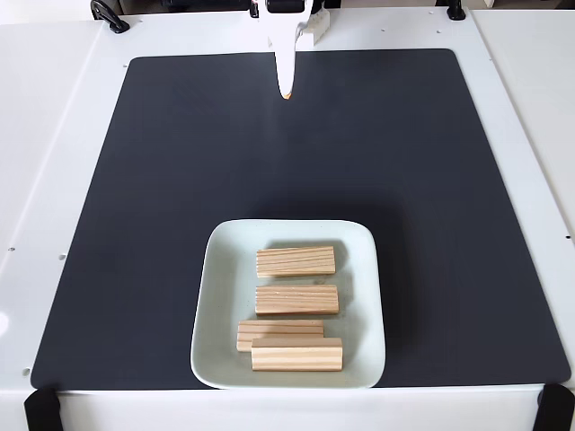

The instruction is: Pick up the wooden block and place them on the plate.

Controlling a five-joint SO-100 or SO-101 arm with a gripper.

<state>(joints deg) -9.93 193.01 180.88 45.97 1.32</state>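
Note:
Several pale wooden blocks lie inside the mint-white square plate (225, 269) near the front of the mat. One wooden block (296, 260) is farthest back, another (296, 299) sits just in front of it, and a front block (296, 354) partly overlaps the one behind it (274, 329). All lie lengthwise left to right. My white gripper (286, 92) hangs at the far edge of the mat, well away from the plate, pointing down. Its fingers look closed together with nothing between them.
A black mat (180, 180) covers most of the white table (54, 135). Black clamps sit at the front corners (40, 409) and at the back left (108, 16). The arm's base stands at the top centre.

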